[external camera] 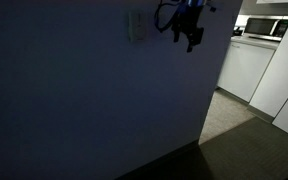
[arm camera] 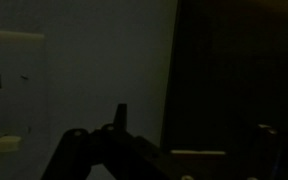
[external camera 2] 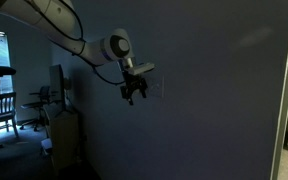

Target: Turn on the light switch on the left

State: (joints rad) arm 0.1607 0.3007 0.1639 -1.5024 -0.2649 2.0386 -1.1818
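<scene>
Where my hand point(external camera: 189, 32) hangs: in front of the wall point(external camera: 64, 100), beside the switch plate point(external camera: 136, 25) and at about its height, apart from it and touching nothing.
Hand state: the fingers are wide apart. In both exterior views and in the wrist view point(arm camera: 117, 125) the hand is only a black outline, and nothing seems to be held.
Arm point(external camera 2: 54, 25): it reaches in from the side of the switch plate away from the wall's corner, bent at the wrist so the hand points roughly down.
Switch plate: a pale rectangle high on the wall. In the wrist view point(arm camera: 6, 90) it lies off at the edge, so I am not lined up with it.
Left switch: too dim and small to pick out from the others on the switch plate.
Room: dark on this side of the switch plate, so I judge the light is off.
Step in hand: the approach, with no press begun.
Next move: slide sideways until a fingertip faces the left part of the switch plate, then push in gently and squarely against the switch.
Care: a skewed push could hit the neighbouring switch or scrape the wall beside the switch plate.
</scene>
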